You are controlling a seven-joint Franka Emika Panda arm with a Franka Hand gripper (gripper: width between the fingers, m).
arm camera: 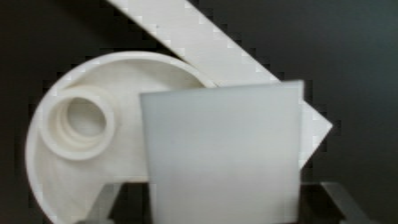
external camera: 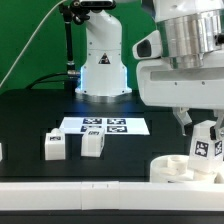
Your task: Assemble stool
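Note:
My gripper (external camera: pixel 203 130) is at the exterior view's right, shut on a white stool leg (external camera: pixel 207 145) that carries black-and-white tags. The leg hangs just over the round white seat (external camera: pixel 178 168), which lies near the front edge. I cannot tell whether the leg touches the seat. In the wrist view the held leg (arm camera: pixel 222 150) fills the middle between my dark fingers (arm camera: pixel 125 198), with my gripper (arm camera: pixel 221 205) closed on its sides. The seat (arm camera: pixel 80 120) with its ringed socket lies behind it. Two more legs (external camera: pixel 54 146) (external camera: pixel 92 143) lie on the black table.
The marker board (external camera: pixel 105 126) lies flat behind the loose legs. A long white wall strip (external camera: pixel 90 196) runs along the table's front edge and shows as a diagonal band (arm camera: pixel 205 45) in the wrist view. The arm's white base (external camera: pixel 103 70) stands at the back.

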